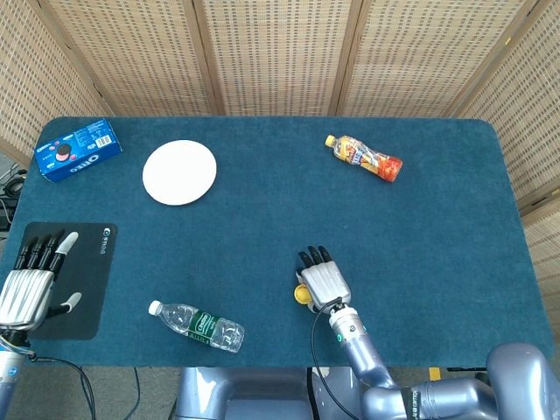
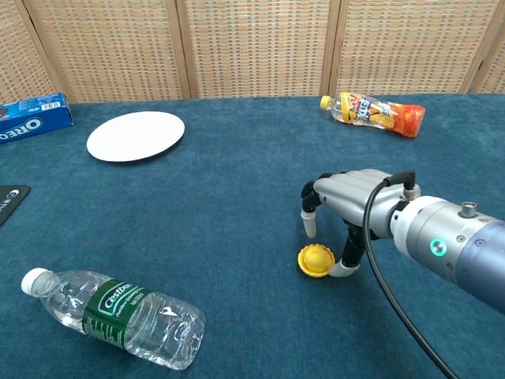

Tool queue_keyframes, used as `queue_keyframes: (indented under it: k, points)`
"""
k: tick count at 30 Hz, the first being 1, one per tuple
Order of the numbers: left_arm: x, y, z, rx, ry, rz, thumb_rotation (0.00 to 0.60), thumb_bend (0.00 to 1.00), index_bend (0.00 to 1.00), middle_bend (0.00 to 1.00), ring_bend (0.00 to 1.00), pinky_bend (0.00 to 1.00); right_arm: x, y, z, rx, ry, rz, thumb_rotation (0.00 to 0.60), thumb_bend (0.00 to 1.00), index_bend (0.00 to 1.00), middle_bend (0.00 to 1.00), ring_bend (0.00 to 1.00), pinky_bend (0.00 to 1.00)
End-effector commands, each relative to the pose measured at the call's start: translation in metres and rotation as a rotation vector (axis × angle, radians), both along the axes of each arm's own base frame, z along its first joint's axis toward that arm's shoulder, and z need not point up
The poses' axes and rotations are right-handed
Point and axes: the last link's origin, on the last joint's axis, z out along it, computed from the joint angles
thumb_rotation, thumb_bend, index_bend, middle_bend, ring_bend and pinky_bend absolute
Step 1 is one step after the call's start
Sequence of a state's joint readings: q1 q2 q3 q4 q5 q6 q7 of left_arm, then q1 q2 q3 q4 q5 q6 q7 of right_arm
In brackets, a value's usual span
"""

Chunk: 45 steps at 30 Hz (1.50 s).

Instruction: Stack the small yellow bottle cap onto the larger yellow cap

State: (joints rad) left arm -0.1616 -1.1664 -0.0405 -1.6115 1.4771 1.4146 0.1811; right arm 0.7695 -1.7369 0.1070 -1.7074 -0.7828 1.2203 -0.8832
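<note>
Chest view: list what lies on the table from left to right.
Oreo box → water bottle → white plate → stacked yellow caps → right hand → orange drink bottle.

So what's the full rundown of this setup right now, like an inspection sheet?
Surface: table with a dark teal cloth.
Job's things: small yellow cap sits on the larger yellow cap.
Clutter: water bottle, juice bottle, both lying; white plate; Oreo box; black mat.
Hands: right hand open just above the caps; left hand open at the table's edge.
Cables: black cable along the right arm.
Surroundings: wicker screens.
</note>
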Motion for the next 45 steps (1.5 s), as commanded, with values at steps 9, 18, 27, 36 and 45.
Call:
queue_keyframes:
  k: [9,18,27,36,45]
  points:
    - [0.0,0.0,0.001,0.004,-0.001,-0.001,0.6,0.22,0.0,0.0,0.0,0.0,-0.006,-0.003,0.006,-0.026,-0.002,0.002,0.6,0.12,0.3,0.02,0.0,0.04]
    - [0.0,0.0,0.003,0.013,-0.006,0.0,0.6,0.22,0.0,0.0,0.0,0.0,-0.039,-0.012,0.046,-0.147,-0.02,-0.02,0.6,0.11,0.17,0.0,0.0,0.0]
    - [0.0,-0.001,0.004,0.028,-0.016,0.002,0.6,0.22,0.0,0.0,0.0,0.0,-0.125,0.018,0.108,-0.316,-0.01,-0.039,0.6,0.05,0.03,0.0,0.0,0.0]
    - [0.0,-0.005,0.002,0.042,-0.013,-0.005,0.6,0.21,0.0,0.0,0.0,0.0,-0.181,0.045,0.148,-0.412,-0.023,-0.088,0.6,0.01,0.0,0.0,0.0,0.0]
    - [-0.008,-0.005,0.006,0.067,-0.004,0.019,0.6,0.21,0.0,0.0,0.0,0.0,-0.202,0.063,0.165,-0.45,-0.081,-0.119,0.6,0.01,0.0,0.0,0.0,0.0]
